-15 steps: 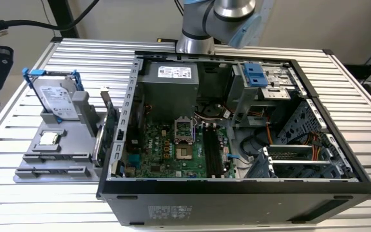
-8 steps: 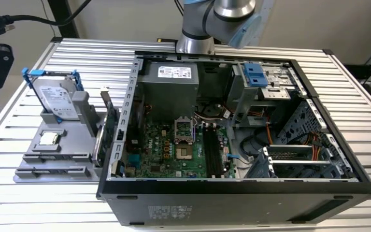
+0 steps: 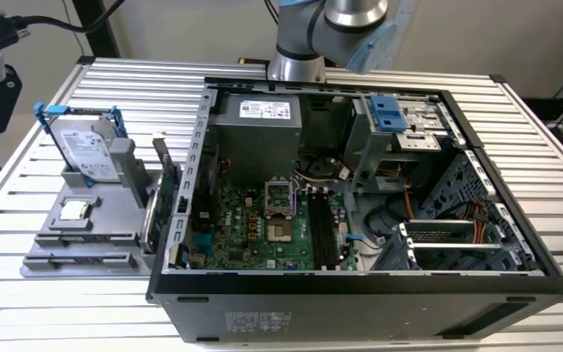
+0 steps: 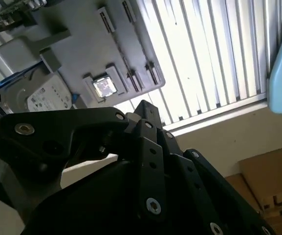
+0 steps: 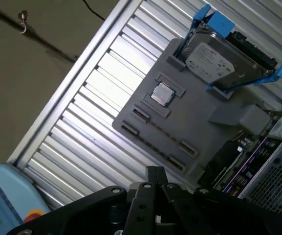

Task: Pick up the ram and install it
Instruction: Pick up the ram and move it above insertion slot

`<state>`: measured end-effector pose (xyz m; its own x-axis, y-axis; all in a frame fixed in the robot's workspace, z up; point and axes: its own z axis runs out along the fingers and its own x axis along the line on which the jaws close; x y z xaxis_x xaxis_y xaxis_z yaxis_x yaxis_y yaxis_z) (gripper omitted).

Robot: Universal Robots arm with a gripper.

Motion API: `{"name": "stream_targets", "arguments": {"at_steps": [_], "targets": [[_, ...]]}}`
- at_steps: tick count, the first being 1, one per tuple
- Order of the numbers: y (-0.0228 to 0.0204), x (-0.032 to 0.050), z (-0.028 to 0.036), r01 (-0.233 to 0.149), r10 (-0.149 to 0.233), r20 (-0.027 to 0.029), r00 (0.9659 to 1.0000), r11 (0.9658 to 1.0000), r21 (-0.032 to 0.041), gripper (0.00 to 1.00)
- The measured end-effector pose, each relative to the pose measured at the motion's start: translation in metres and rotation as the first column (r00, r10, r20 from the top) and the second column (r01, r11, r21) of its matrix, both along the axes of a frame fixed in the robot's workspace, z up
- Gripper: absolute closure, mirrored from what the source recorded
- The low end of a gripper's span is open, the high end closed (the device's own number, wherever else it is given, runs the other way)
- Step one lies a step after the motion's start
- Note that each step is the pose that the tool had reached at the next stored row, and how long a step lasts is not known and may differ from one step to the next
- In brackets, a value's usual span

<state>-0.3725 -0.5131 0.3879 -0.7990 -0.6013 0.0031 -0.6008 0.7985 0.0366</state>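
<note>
In both wrist views my gripper point(image 4: 144, 107) point(image 5: 154, 172) hangs high above the table. Its black fingers meet at the tip, shut, with nothing seen between them. Far below lies a grey parts tray point(image 5: 199, 132) point(image 3: 42, 253) point(image 4: 77, 44). A thin dull strip point(image 5: 164, 132) runs between two of the tray's end clips. I cannot tell whether it is the ram seen edge-on. The open computer case point(image 3: 179, 286) shows the motherboard point(image 3: 247, 231) and its long black memory slots point(image 3: 325, 227). The arm's base point(image 3: 296, 66) stands behind the case.
The tray also holds a hard drive in a blue bracket point(image 3: 86, 150) point(image 5: 224, 54) and a small square CPU chip point(image 3: 74, 210) point(image 5: 162, 93) point(image 4: 104, 87). A green card stands by the case wall point(image 3: 164, 198). A teach pendant point(image 5: 4, 196) and cardboard boxes point(image 4: 270, 181) lie off the table.
</note>
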Motion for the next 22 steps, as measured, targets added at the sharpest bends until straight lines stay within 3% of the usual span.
{"name": "stream_targets", "arguments": {"at_steps": [5, 11, 16, 22], "targets": [[0.0001, 0.0, -0.0007, -0.076, 0.076, 0.0027, 0.9971, 0.9971, 0.0, 1.0], [0.0005, 0.0, -0.0022, -0.166, 0.166, 0.0107, 0.986, 0.9861, -0.0025, 1.0], [0.0006, 0.0, -0.0029, -0.247, 0.247, 0.0145, 0.9689, 0.969, -0.0049, 1.0], [0.0007, 0.0, -0.0029, -0.344, 0.344, 0.0135, 0.9387, 0.9388, -0.0093, 1.0]]}}
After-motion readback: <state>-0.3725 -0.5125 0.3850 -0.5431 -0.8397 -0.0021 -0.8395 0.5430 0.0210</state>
